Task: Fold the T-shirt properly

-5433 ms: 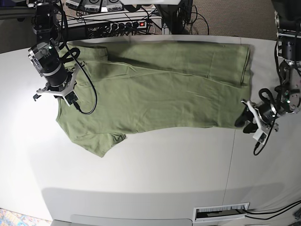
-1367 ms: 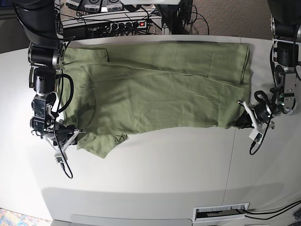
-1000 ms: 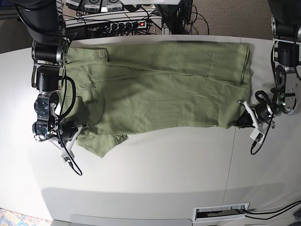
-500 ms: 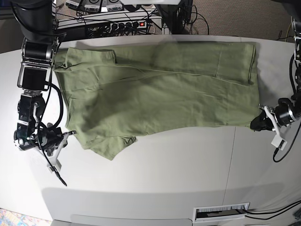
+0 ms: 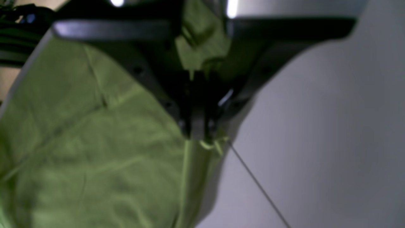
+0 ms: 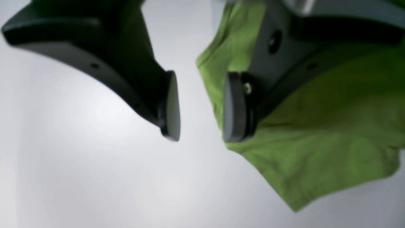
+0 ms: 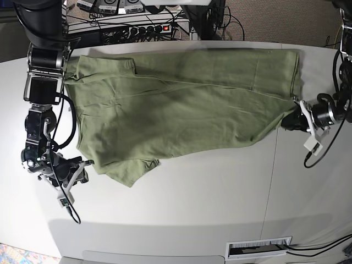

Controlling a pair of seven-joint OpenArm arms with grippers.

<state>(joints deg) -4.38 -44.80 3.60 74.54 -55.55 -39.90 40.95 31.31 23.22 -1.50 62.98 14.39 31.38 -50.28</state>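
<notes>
The olive-green T-shirt [image 7: 176, 110] lies spread across the white table [image 7: 192, 209], neckline end to the left and hem to the right. My left gripper [image 7: 295, 118] is shut on the near hem corner and holds it raised, so the hem slants. In the left wrist view the gripper [image 5: 197, 133] pinches a fold of the shirt [image 5: 95, 148]. My right gripper [image 7: 81, 169] is raised at the near-left sleeve [image 7: 129, 170]. In the right wrist view the gripper [image 6: 201, 107] is open, with the sleeve's edge [image 6: 303, 158] at its right finger.
A power strip and cables [image 7: 148, 27] lie beyond the table's far edge. A white slotted plate [image 7: 258, 247] sits at the front edge. A seam [image 7: 269, 192] runs across the table on the right.
My left gripper has moved toward the far side and slightly inward with the hem corner, pulling the near right hem up into a slant. My right gripper has moved across and down beside the sleeve.
</notes>
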